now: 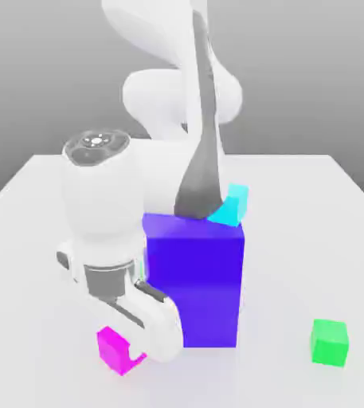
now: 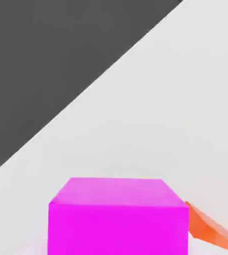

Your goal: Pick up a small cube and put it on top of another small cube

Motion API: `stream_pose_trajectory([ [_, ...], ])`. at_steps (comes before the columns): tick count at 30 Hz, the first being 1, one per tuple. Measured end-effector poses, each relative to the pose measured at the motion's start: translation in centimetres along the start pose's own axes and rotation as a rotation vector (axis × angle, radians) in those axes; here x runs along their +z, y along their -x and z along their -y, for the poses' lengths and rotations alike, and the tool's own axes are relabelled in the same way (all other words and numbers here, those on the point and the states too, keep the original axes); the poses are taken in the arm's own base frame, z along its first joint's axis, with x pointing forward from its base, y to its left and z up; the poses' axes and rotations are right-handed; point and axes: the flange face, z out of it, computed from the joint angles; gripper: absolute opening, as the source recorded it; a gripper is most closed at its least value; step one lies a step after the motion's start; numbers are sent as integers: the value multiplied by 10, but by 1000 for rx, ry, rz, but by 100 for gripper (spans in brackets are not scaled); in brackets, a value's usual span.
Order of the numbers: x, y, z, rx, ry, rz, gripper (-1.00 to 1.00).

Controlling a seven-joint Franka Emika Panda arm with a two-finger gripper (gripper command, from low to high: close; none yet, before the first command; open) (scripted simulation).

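The small cube [image 1: 114, 347] is plain magenta-pink and rests on the white table [image 1: 296, 223] near its front edge, toward the exterior view's left. My gripper [image 1: 137, 356] is down at table height, right against it, and the white hand covers the cube's right side. The gripper is shut on the small cube. In the hand view the small cube [image 2: 118, 216] looms large and very close, with the edge of an orange cube [image 2: 211, 233] just beside it. A green cube [image 1: 329, 342] stands at the exterior view's front right.
A tall purple block [image 1: 194, 279] stands in the middle of the table, just right of my hand. A cyan cube [image 1: 232, 204] sits behind it, partly hidden by the arm. The table's edge [image 2: 86, 92] runs near the cube.
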Motion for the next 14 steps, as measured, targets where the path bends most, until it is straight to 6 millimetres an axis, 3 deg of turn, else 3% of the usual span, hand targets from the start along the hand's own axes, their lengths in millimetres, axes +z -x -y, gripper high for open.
stream_pose_trajectory([
  [6, -7, 160, 1, -474, 9, -11, -100],
  [9, 21, 238, -6, -717, 16, -24, -100],
  [10, 35, 250, -8, -756, 17, -25, -100],
  [11, 43, 257, -10, -776, 17, -25, 100],
  [14, 43, 257, -10, -776, 17, -25, 100],
])
